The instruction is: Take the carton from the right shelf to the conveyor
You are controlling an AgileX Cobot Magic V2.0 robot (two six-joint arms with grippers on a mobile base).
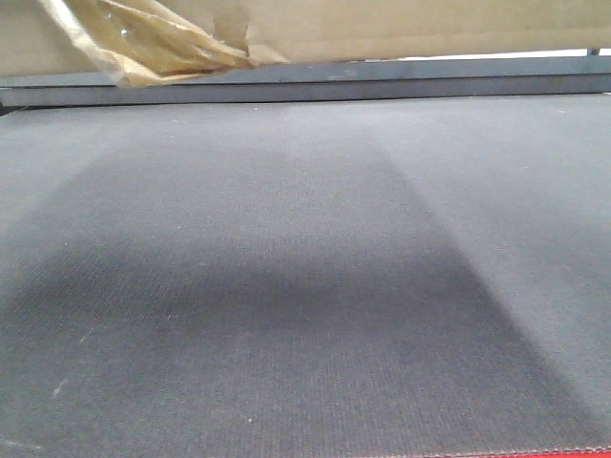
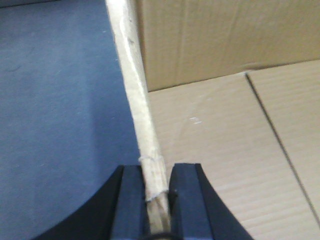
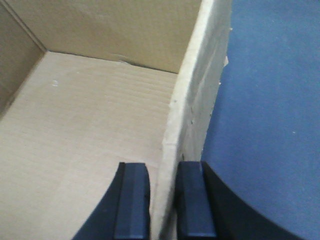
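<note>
A: Closest in, the black fingers [image 2: 131,200] of the left end effector [image 2: 157,172]. What are they on?

B: They are clamped on the left wall of the carton [image 2: 225,150], one finger inside and one outside. The wall's top edge runs straight ahead from the fingertips. The open inside of the box lies to that end effector's right. The conveyor [image 2: 60,100] lies to its left and below.

A: And the right end effector [image 3: 162,167]?

B: The mirror of it. It is closed on the opposite wall, with the box floor [image 3: 90,140] to its left and the belt to its right and below. So the carton hangs between the two, and neither arm is nearer than the other.

A: Pose?

B: Both wrists tip down over the rim and look along the walls into the box, with a finger on either side of the cardboard.

A: Where is the carton against the belt?

B: In the front view only its lowest strip [image 1: 430,24] shows, at the top. Loose tape [image 1: 153,43] dangles from it, and a broad shadow [image 1: 286,286] lies on the belt beneath. It looks clear of the belt, though I cannot tell for certain.

A: So the move?

B: I'd judge straight down from both end effectors, kept level, then the fingers apart.
</note>
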